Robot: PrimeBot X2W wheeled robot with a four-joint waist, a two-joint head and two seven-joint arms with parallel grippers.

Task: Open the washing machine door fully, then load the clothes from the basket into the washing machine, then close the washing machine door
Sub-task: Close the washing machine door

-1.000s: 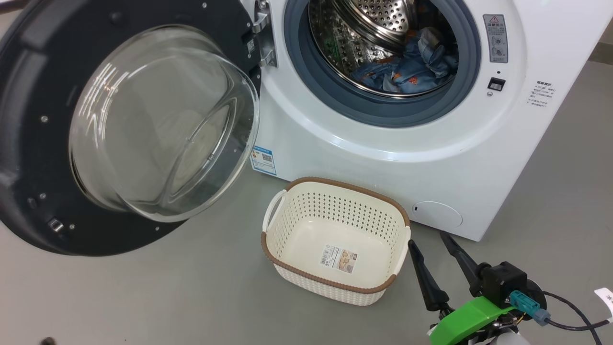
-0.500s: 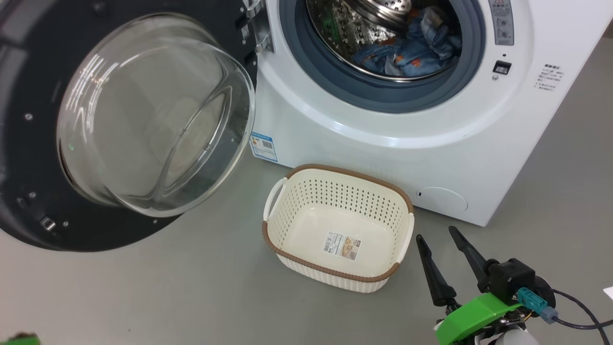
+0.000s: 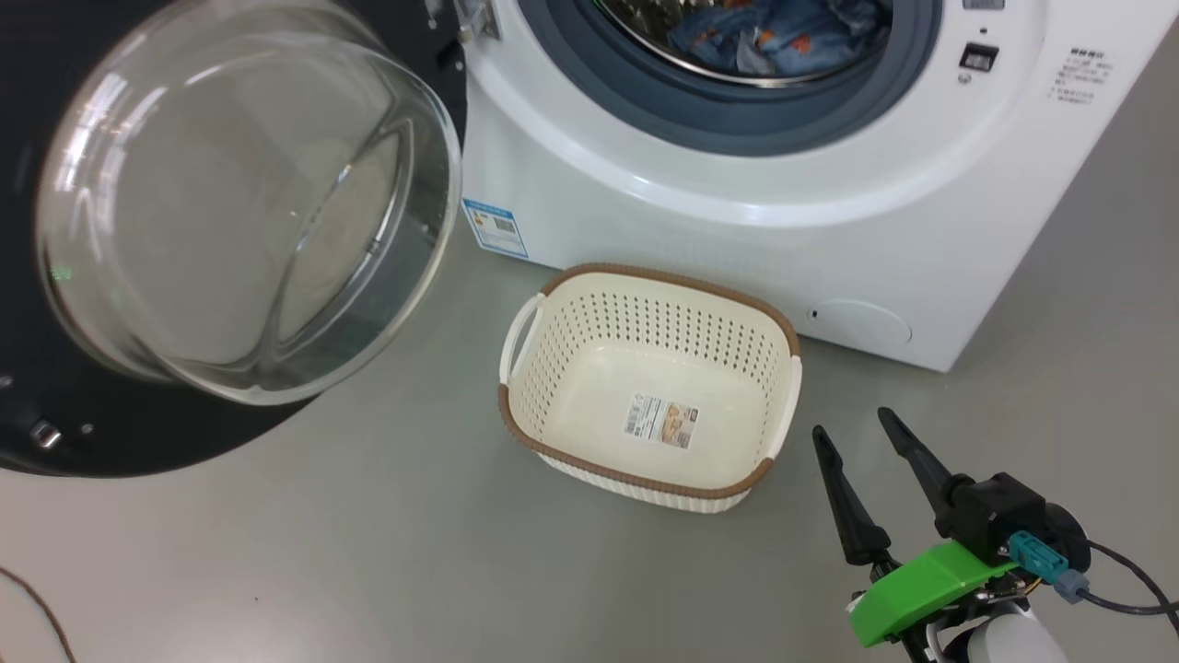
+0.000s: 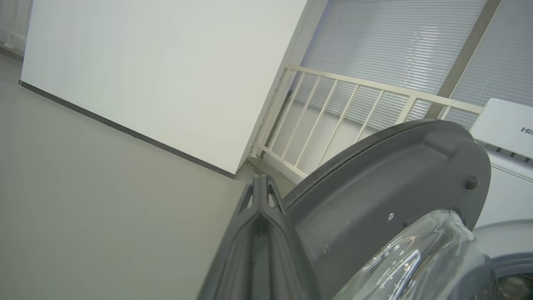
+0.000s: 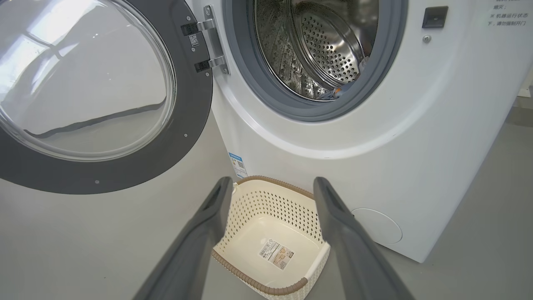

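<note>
The washing machine door [image 3: 138, 442] stands swung wide open at the left, its glass bowl [image 3: 249, 203] bulging toward me. Blue printed clothes [image 3: 774, 32] lie in the drum of the white washing machine [image 3: 737, 230]. The cream basket [image 3: 645, 313] sits empty on the floor before the machine, its label showing. To the basket's right, my right gripper [image 3: 851, 424] hovers open with nothing between its fingers; its wrist view looks over the basket [image 5: 266, 204] toward the drum [image 5: 329, 50]. My left gripper [image 4: 260, 180] is shut on nothing, beside the door's edge [image 4: 395, 179].
Grey floor spreads around the basket and the door. A blue sticker [image 3: 495, 227] and a round filter cap [image 3: 861, 322] mark the machine's lower front. A white railing [image 4: 333, 112] and a wall stand behind the door. A thin cable [image 3: 37, 589] crosses the lower left.
The head camera has tilted down, so the machine, door and basket sit higher in the picture. The right gripper stays open beside the basket.
</note>
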